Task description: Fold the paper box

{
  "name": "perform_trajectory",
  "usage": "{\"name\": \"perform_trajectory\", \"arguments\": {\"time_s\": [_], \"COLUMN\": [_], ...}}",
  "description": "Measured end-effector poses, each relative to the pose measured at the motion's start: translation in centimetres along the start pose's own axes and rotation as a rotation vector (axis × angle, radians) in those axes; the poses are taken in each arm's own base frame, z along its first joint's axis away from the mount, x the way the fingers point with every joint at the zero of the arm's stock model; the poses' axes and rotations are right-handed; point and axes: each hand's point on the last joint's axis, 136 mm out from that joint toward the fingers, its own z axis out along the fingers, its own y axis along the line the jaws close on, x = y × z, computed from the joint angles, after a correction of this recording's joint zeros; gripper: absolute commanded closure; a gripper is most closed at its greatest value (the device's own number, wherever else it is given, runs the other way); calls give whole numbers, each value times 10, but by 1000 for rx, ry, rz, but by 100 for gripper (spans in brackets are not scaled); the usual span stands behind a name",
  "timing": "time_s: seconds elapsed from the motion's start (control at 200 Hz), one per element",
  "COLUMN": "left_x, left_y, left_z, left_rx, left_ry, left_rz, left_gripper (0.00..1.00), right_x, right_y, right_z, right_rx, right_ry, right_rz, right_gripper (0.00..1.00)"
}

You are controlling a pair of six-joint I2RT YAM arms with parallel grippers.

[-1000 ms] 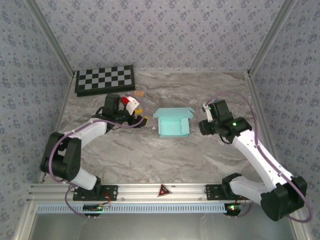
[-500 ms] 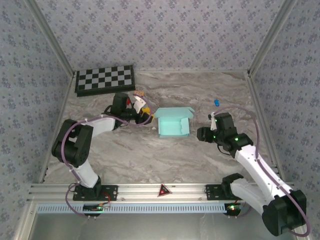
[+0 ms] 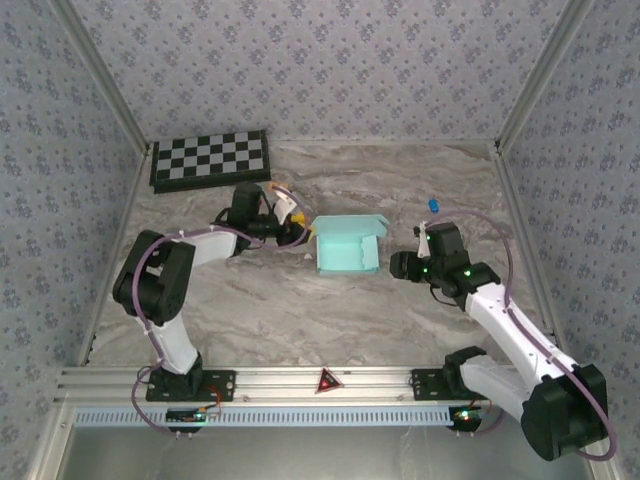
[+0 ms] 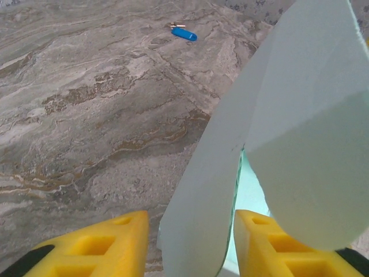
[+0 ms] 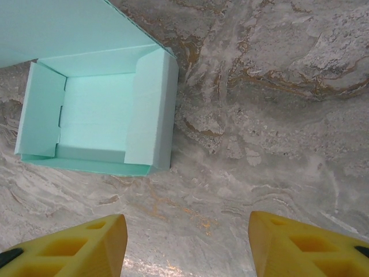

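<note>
1. Paper box sits mid-table between the two arms, open side up. Tray walls are already standing, and the lid panel hangs off the far edge.
2. Left gripper is at the box's left edge. In the wrist view its yellow fingers straddle the left-side flap, which stands upright and curls a bit. A sliver of table shows between one finger and the card, so I read the jaws as apart and not pinching.
3. Right gripper hovers just right of the box, not touching it. Its jaws are spread wide w/ nothing between them, only bare marble below.
4. Handling, my read: thin card, v. light, stiff only along creases and floppy on free flaps. It'll prob. skid on the smooth marble if pushed from one side, and it dents or kinks if squeezed hard.
5. Where to hold: pinch a flap near its fold line, not at the tip, since the tip bends away. Brace the right wall w/ the other gripper so the box can't slide. Avoid mid-panel grips.
6. Small blue item at far right is well apart from the box, so no clash.
</note>
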Motion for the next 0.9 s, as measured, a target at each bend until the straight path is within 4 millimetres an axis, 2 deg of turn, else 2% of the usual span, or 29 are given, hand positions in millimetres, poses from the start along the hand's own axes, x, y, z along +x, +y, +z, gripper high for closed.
{"name": "perform_trajectory", "arguments": {"time_s": [0.13,0.285,0.485,0.555,0.8,0.9], "left_x": [-3,-6,-8,-8,-9,-9], "left_y": [1,0,0,0,0,-1], "left_z": [2,2,2,2,3,3], "left_rx": [6,13,15,16,20,20], "left_ry": [-12,-21,-29,-29,-25,-25], "left_rz": [-4,-14,-26,-35,-58,-66], "left_gripper": [68,80,85,91,100,100], "right_x": [2,6,10,9,9,6], "right_y": [0,-1,-3,-2,0,2], "right_z": [2,6,10,12,21,24], "right_rx": [-2,0,2,-3,-22,-31], "right_ry": [3,21,43,41,45,38], "right_rz": [4,7,15,19,42,50], "right_gripper": [41,41,41,41,41,41]}}
